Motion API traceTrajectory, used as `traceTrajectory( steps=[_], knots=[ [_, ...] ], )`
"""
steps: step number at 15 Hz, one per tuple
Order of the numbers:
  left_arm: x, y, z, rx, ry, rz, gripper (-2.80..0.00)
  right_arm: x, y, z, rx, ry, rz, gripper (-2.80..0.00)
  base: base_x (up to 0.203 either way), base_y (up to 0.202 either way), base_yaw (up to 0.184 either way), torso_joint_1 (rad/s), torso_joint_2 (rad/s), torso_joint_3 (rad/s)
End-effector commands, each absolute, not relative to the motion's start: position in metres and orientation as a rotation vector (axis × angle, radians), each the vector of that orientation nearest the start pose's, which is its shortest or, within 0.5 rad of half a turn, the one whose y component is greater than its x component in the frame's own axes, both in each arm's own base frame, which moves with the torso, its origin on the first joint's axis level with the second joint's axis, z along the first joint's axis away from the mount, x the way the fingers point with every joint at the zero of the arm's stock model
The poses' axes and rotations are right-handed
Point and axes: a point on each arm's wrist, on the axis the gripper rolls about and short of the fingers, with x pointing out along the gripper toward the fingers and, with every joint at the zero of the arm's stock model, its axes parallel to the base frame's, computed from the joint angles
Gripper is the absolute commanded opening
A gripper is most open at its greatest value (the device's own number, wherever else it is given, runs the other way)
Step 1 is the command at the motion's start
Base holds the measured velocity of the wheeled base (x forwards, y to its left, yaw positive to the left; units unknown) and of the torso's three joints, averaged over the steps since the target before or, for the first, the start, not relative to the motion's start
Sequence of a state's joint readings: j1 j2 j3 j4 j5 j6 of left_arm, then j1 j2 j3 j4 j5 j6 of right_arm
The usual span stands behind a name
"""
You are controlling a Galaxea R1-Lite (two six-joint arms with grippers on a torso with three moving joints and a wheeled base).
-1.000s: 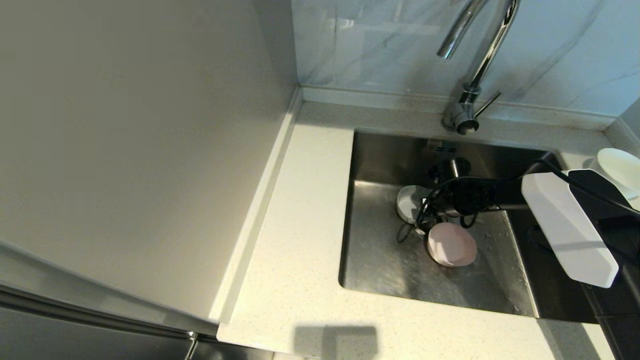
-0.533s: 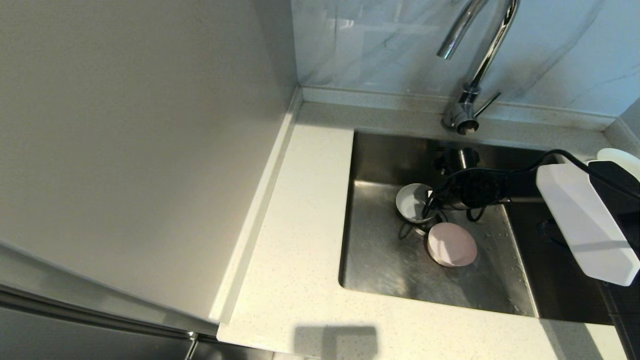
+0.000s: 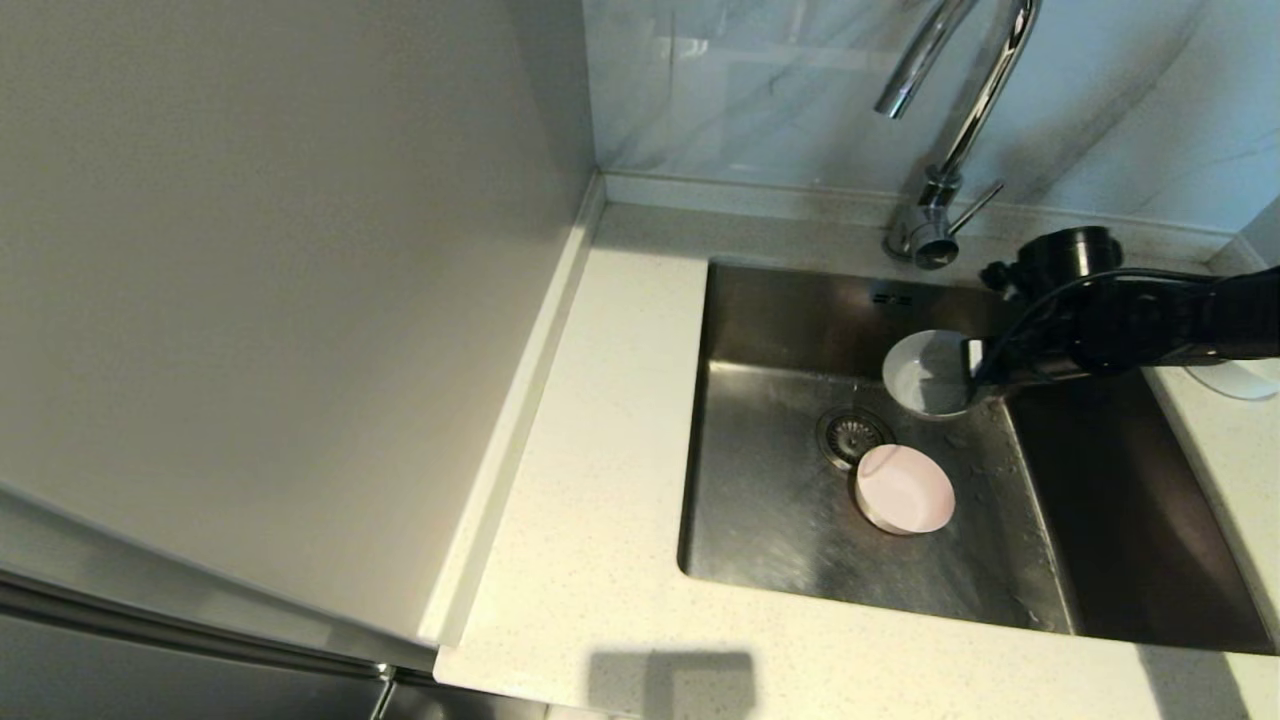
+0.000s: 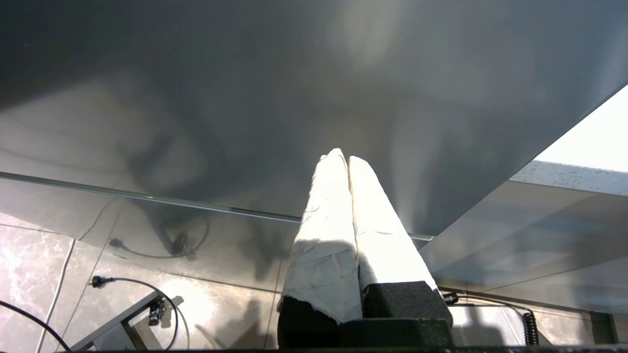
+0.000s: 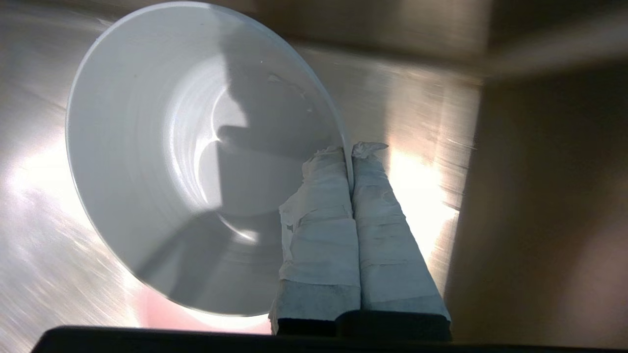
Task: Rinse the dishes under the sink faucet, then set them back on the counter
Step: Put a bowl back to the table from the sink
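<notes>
My right gripper (image 3: 972,372) is shut on the rim of a white bowl (image 3: 925,373), holding it in the air over the back right of the sink (image 3: 780,520). In the right wrist view the taped fingers (image 5: 319,206) pinch the bowl (image 5: 186,147) by its edge, one inside and one outside. A pale pink bowl (image 3: 903,488) lies on the sink floor beside the drain strainer (image 3: 852,435). Another white bowl (image 3: 1238,383) sits on the counter at the right, half hidden by my arm. The chrome faucet (image 3: 960,100) rises behind the sink; no water shows. My left gripper (image 4: 342,157) is shut and empty, parked low, outside the head view.
The speckled counter (image 3: 600,400) wraps the sink's left and front. A tall pale cabinet side (image 3: 280,300) stands on the left, grey marbled tile behind. The faucet's lever (image 3: 978,207) sticks out to the right of its base.
My right gripper has lifted the white bowl off the drain area, up and to the right. The strainer is now uncovered. The pink bowl has stayed put.
</notes>
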State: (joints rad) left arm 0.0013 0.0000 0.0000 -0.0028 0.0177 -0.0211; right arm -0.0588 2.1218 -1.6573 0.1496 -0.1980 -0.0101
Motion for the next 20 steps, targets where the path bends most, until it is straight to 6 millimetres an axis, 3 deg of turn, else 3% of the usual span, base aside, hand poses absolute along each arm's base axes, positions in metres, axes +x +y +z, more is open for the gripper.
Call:
traceTrajectory(
  steps=[1,3,5,7,10,11,13,14,16,18,20],
  knots=[
    [-0.023,0.0,0.076,-0.022,-0.006,0.02,-2.8,0.371,-0.074,0.225,-0.05,0.579,-0.352,-2.8,0.0,0.0,0.0,0.0,0.0,0.0],
    [-0.023,0.0,0.076,-0.022,-0.006,0.02,-2.8,0.339,-0.118,0.244,-0.085,0.508,-0.469,-2.8,0.0,0.0,0.0,0.0,0.0,0.0],
    [-0.023,0.0,0.076,-0.022,-0.006,0.02,-2.8,0.333,-0.143,0.283,-0.181,0.199,-0.559,-2.8,0.0,0.0,0.0,0.0,0.0,0.0],
    [-0.023,0.0,0.076,-0.022,-0.006,0.02,-2.8,0.322,-0.158,0.325,-0.281,-0.168,-0.628,-2.8,0.0,0.0,0.0,0.0,0.0,0.0],
    [-0.023,0.0,0.076,-0.021,-0.006,0.02,-2.8,0.284,-0.167,0.374,-0.324,-0.739,-0.662,-2.8,0.0,0.0,0.0,0.0,0.0,0.0],
    [-0.023,0.0,0.076,-0.022,-0.006,0.02,-2.8,0.271,-0.167,0.377,-0.305,-0.874,-0.648,-2.8,0.0,0.0,0.0,0.0,0.0,0.0],
    [-0.023,0.0,0.076,-0.022,-0.006,0.02,-2.8,0.25,-0.171,0.375,-0.246,-0.965,-0.625,-2.8,0.0,0.0,0.0,0.0,0.0,0.0],
    [-0.023,0.0,0.076,-0.022,-0.006,0.02,-2.8,0.247,-0.169,0.367,-0.206,-0.969,-0.611,-2.8,0.0,0.0,0.0,0.0,0.0,0.0],
    [-0.023,0.0,0.076,-0.022,-0.006,0.02,-2.8,0.245,-0.166,0.333,-0.15,-0.874,-0.594,-2.8,0.0,0.0,0.0,0.0,0.0,0.0],
    [-0.023,0.0,0.076,-0.022,-0.006,0.019,-2.8,0.232,-0.155,0.33,-0.117,-0.883,-0.525,-2.8,0.0,0.0,0.0,0.0,0.0,0.0],
    [-0.023,0.0,0.076,-0.022,-0.006,0.02,-2.8,0.236,-0.154,0.33,-0.095,-0.801,-0.5,-2.8,0.0,0.0,0.0,0.0,0.0,0.0]
  ],
)
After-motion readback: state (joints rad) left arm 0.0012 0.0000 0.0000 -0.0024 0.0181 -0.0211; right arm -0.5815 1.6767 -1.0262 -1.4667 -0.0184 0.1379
